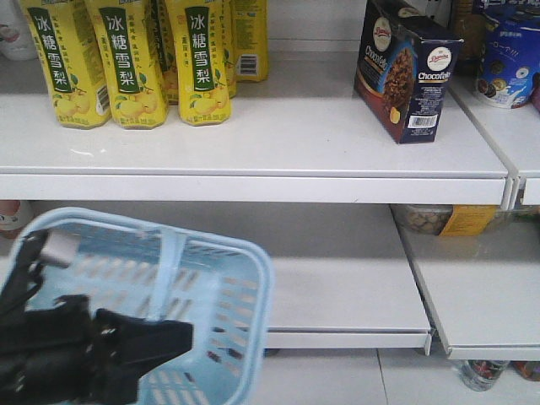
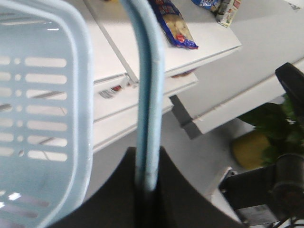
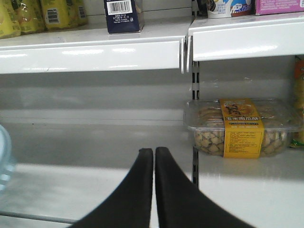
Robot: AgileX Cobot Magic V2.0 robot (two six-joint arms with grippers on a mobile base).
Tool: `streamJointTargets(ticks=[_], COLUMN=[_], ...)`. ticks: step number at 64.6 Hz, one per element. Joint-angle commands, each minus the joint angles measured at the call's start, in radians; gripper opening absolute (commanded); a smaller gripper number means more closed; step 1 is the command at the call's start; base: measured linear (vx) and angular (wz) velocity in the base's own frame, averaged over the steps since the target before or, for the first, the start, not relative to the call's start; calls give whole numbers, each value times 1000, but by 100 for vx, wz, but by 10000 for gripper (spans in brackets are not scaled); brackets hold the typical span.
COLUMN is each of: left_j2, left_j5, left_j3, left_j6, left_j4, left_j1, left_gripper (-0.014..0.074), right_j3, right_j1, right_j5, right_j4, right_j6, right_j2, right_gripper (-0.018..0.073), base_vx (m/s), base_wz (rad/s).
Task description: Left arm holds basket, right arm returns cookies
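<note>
The light blue basket (image 1: 215, 291) hangs tilted at the lower left, in front of the lower shelf. The left arm (image 1: 84, 350) reaches over it. In the left wrist view my left gripper (image 2: 148, 159) is shut on the basket's flat strap handle (image 2: 148, 85), and the slotted basket wall (image 2: 42, 118) is beside it. The cookies (image 1: 405, 72), a dark navy carton, stand upright on the upper shelf at the right; their barcode end (image 3: 123, 13) shows in the right wrist view. My right gripper (image 3: 154, 152) is shut with nothing in it, low before the lower shelf.
Yellow pear-drink bottles (image 1: 126, 59) fill the upper shelf's left side. A blue-and-white round pack (image 1: 506, 59) stands right of the cookies. A clear snack tub with a yellow label (image 3: 242, 128) sits on the lower right shelf. The white shelf edge (image 1: 253, 181) juts forward.
</note>
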Motion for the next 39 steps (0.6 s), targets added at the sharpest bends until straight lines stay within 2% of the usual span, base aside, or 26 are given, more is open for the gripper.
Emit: streamJointTargets(ticks=[1, 7, 10, 18, 25, 33, 39], left_j2=[-201, -393, -510, -751, -968, -923, -911], left_j5=[-43, -101, -135, -185, -189, -281, -451], left_j3=[39, 102, 145, 243, 334, 402, 478], left_j6=[-19, -124, -207, -468, -720, -942, -1013], left_j4=[119, 289, 388, 679, 974, 1211, 1326], left_j1=[-1, -1, -1, -1, -1, 0, 0], left_gripper=[-6, -6, -6, -6, -6, -6, -6], right_j3=[-27, -27, -27, -27, -27, -27, -27], right_j1=[0, 0, 0, 0, 0, 0, 0], right_j5=[-79, -79, -79, -79, -79, -75, -76], right_j4=[1, 1, 1, 1, 1, 1, 1], right_j6=[-7, -7, -7, -7, -7, -7, -7], right_j2=[10, 10, 10, 10, 10, 10, 13], right_gripper=[-8, -8, -8, -8, -8, -8, -8], base_vx=[0, 0, 0, 0, 0, 0, 0], base_wz=[0, 0, 0, 0, 0, 0, 1])
